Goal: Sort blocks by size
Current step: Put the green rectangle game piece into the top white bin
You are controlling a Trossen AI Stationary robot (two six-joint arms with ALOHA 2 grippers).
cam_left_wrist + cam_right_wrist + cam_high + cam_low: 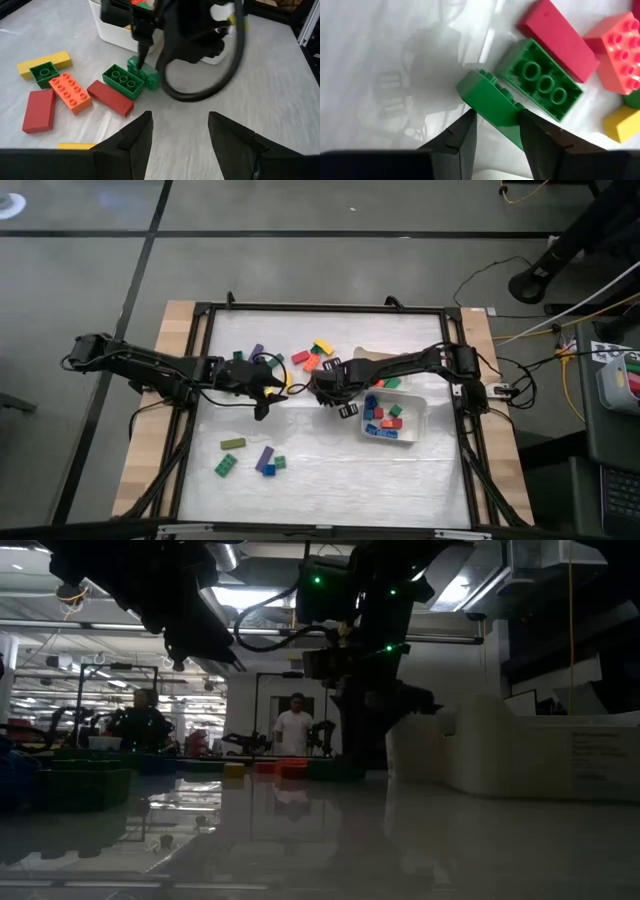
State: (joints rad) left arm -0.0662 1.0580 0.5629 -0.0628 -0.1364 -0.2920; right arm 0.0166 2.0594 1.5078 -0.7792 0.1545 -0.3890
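Pale, glossy worktop (330, 470) inside a black frame, wooden edging either side, on a grey floor with cables trailing at the right. Blocks scattered in loose groups: red, orange and yellow ones (312, 354) near the far middle, green and purple ones (262, 459) nearer the front left, more piled in a white tray (420, 420) at the right. Right hand (497, 131) low at the worktop's middle, fingers either side of a small green block (487, 97), tilted, just beside a longer upturned green one (540, 80); grip not clearly closed. Left hand (180, 132) facing it from close by, fingers apart, holding nothing. Beyond the worktop in the low view: a bright workshop, a person in a white top (294, 728) standing far back.
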